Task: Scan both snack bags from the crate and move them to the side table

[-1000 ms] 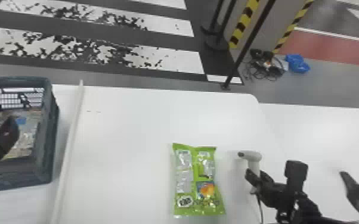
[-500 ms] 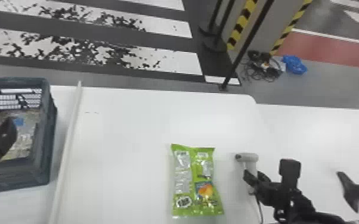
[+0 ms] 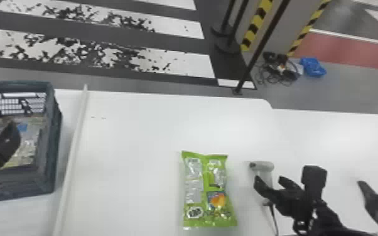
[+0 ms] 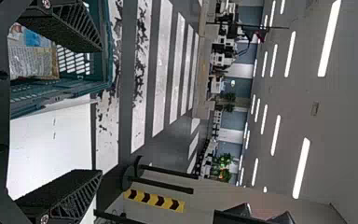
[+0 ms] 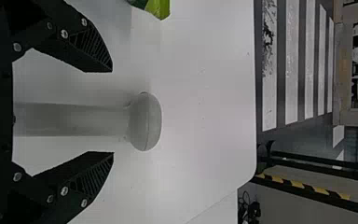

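White tabletop point(image 3: 141, 135) bears a green snack bag point(image 3: 197, 194) between crate point(image 3: 48, 175) and scanner point(image 3: 265, 166), whose handle shows between the right gripper's point(image 3: 268, 181) spread fingers; the left gripper point(image 3: 4, 146), also spread, is at the crate, packaging point(image 3: 29, 141) inside.

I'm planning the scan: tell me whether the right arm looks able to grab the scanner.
Probably yes: the right hand is open, its fingers seemingly either side of the scanner, and nothing appears in the way.
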`<action>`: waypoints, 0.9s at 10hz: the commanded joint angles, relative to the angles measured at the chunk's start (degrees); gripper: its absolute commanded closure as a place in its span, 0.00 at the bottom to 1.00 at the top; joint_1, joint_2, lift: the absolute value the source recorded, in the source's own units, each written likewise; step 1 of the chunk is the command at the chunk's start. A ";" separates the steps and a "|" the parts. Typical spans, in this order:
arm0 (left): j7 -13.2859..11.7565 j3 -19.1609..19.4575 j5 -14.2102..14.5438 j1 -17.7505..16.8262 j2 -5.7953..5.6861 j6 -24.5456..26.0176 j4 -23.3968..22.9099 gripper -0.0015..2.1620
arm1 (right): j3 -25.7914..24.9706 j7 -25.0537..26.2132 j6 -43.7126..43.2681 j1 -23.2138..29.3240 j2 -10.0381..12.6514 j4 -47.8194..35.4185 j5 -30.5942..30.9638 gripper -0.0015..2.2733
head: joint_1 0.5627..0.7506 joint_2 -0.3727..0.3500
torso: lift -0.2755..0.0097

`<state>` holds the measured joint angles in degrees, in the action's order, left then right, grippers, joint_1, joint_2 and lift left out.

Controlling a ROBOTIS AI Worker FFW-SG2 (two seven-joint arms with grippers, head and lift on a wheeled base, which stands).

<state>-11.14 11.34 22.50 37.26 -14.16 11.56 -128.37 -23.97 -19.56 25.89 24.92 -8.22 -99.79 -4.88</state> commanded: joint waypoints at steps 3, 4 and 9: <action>-0.02 0.17 0.00 0.00 -0.17 0.01 0.22 0.03 | -2.04 -11.73 19.78 2.86 0.31 -13.41 -5.05 0.02 | 0.70 0.24 | 0.86; -0.02 0.17 0.00 -0.08 -0.26 0.01 0.31 0.03 | -3.89 -17.79 28.04 -0.31 0.22 -12.71 -6.11 0.02 | 0.70 0.30 | 0.86; -0.11 0.17 0.09 0.09 -0.35 0.01 0.40 0.03 | -3.45 -34.49 38.76 -10.50 -5.14 1.53 -5.93 0.03 | 0.70 0.39 | 0.86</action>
<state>-11.25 11.54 22.58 37.32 -14.50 11.48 -128.00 -27.71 -54.09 64.48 15.42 -12.65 -100.38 -10.84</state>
